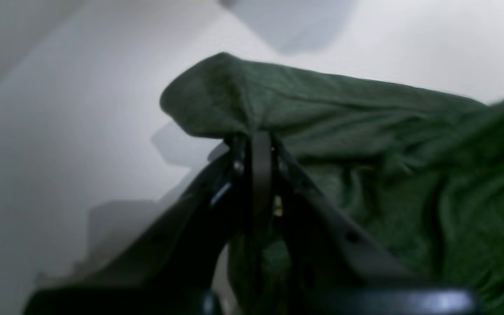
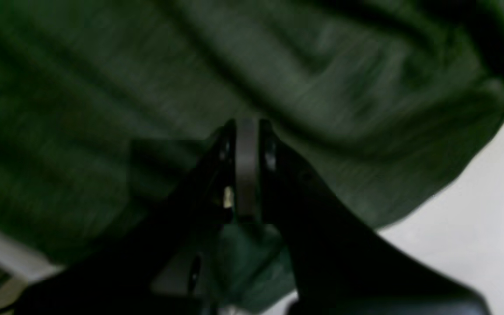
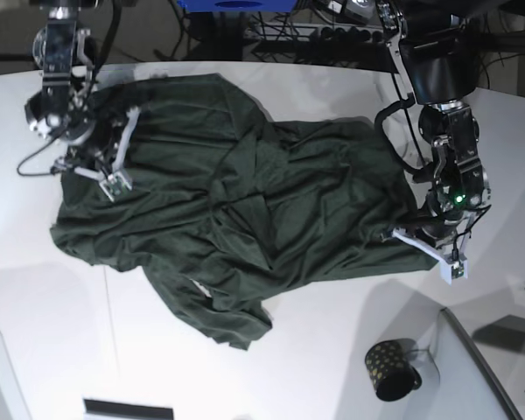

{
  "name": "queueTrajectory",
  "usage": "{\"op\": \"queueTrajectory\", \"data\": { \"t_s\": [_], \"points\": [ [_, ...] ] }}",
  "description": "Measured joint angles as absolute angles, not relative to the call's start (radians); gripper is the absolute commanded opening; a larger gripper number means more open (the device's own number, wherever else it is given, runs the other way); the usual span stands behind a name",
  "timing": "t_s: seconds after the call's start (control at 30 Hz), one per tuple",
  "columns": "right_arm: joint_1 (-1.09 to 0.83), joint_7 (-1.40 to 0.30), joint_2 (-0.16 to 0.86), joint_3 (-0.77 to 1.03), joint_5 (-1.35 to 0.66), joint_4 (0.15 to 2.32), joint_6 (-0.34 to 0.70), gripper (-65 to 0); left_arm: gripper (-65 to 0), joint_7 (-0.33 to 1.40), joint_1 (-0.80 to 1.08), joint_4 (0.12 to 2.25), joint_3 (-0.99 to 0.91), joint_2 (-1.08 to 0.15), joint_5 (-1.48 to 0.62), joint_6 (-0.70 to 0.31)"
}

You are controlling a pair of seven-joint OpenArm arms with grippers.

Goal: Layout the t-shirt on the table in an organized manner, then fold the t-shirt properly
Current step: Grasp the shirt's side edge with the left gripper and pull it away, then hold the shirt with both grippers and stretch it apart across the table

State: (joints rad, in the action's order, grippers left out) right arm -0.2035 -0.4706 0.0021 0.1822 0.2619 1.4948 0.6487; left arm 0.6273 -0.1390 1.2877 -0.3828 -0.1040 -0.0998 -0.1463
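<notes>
Both end effectors are clenched on the t-shirt (image 3: 245,210): left end effector (image 1: 258,140) on one edge, right end effector (image 2: 246,127) apparently on the opposite edge, though blurred. It lies rumpled across the surface (image 3: 315,350); soft, limp fabric, best taken at hems and corners.

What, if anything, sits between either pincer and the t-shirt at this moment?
Nothing visible does. The left pincer is shut on a fold of the t-shirt, and the right pincer is shut on its fabric too. The mug stands apart on the table, clear of both.
</notes>
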Motion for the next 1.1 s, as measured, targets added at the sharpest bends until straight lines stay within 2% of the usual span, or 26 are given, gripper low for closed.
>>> {"op": "queueTrajectory", "data": {
  "t_s": [0.23,0.57,0.77,0.9,1.1],
  "points": [
    [-0.111,-0.413,0.033,0.318,0.216,1.292,0.662,-63.5,-65.0,0.640,-0.079,1.443,-0.534,-0.112,-0.091,-0.145],
    [-0.112,-0.413,0.076,0.371,0.220,1.280,0.662,-63.5,-65.0,0.634,0.068,1.562,-0.535,-0.130,-0.101,-0.154],
    [-0.120,-0.410,0.066,0.366,0.226,1.283,0.662,-63.5,-65.0,0.570,0.162,1.560,-0.540,-0.071,-0.102,-0.153],
    [-0.183,-0.457,0.056,0.306,0.259,1.386,0.648,-63.5,-65.0,0.427,0.241,1.558,-0.542,-0.053,-0.099,-0.151],
    [-0.305,-0.479,0.015,0.287,0.267,1.660,0.659,-63.5,-65.0,0.426,0.279,1.558,-0.576,-0.026,-0.102,-0.149]
  ]
}}
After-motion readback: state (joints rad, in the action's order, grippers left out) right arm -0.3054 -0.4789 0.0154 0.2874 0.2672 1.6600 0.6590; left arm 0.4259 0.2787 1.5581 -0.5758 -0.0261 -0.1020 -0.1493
